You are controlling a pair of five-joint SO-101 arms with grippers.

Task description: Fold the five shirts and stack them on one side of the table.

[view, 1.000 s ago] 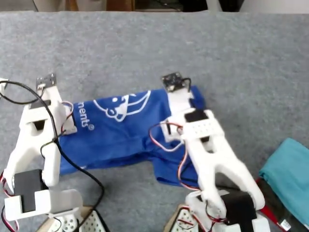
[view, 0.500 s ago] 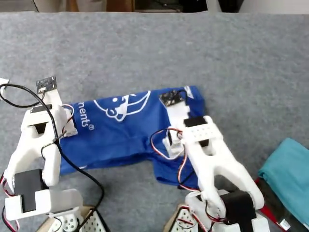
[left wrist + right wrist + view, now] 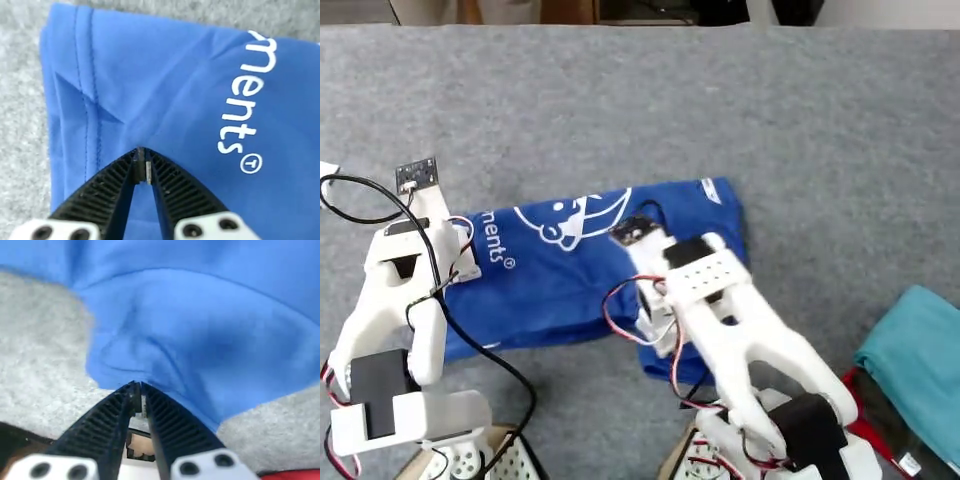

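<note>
A blue shirt (image 3: 560, 270) with white print lies partly folded on the grey table (image 3: 650, 100), its left hem under the left arm (image 3: 405, 260). My left gripper (image 3: 141, 169) is shut and empty on the blue shirt (image 3: 190, 100), pressing on cloth beside the stitched hem near the white lettering (image 3: 240, 105). The right arm (image 3: 705, 275) leans over the shirt's right half. My right gripper (image 3: 139, 389) is shut and empty over the blue shirt's bunched lower edge, with creases running toward its tips.
A teal shirt (image 3: 915, 350) lies at the table's right edge, next to a dark and red object (image 3: 885, 430). Both arm bases stand at the near edge. Bare grey table stretches behind the blue shirt and to its right.
The right arm has drawn back toward its base and its gripper has turned. The left arm has stayed where it was.
</note>
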